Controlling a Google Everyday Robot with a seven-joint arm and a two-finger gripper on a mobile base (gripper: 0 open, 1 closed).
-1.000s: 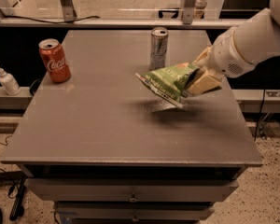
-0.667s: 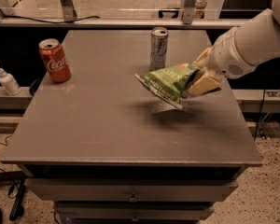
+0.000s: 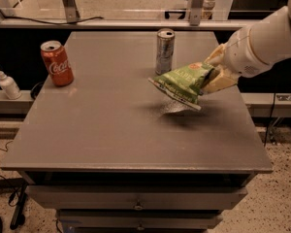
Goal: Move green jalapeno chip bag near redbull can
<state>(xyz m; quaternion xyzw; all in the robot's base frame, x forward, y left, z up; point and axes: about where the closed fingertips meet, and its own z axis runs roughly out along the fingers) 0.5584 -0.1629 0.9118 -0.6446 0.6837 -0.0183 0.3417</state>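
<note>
— Grey worktop (image 3: 111,130) first: what stands on it?

— The redbull can (image 3: 165,50), upright towards the back edge, and a red Coca-Cola can (image 3: 56,62) well apart at the far left.

— And the green jalapeno chip bag (image 3: 182,84)?

— In the air. My fingers (image 3: 211,75) are closed on its right end, and it hangs tilted, left end dipping towards the worktop, its shadow beneath. It is just in front of the redbull can and a little to the right, near it but not touching.

— What has changed in the last second?

— Almost nothing. The bag has moved a little to the right and slightly up, turning a little, and the can has not stirred. I judge the carry is not over and I am still moving the bag.

— So what is left?

— Carrying it on, lowering it and letting go. The spot already counts as near, I think. The risk is the dipping end brushing that slim can as the bag settles, since it looks easy to tip.
</note>
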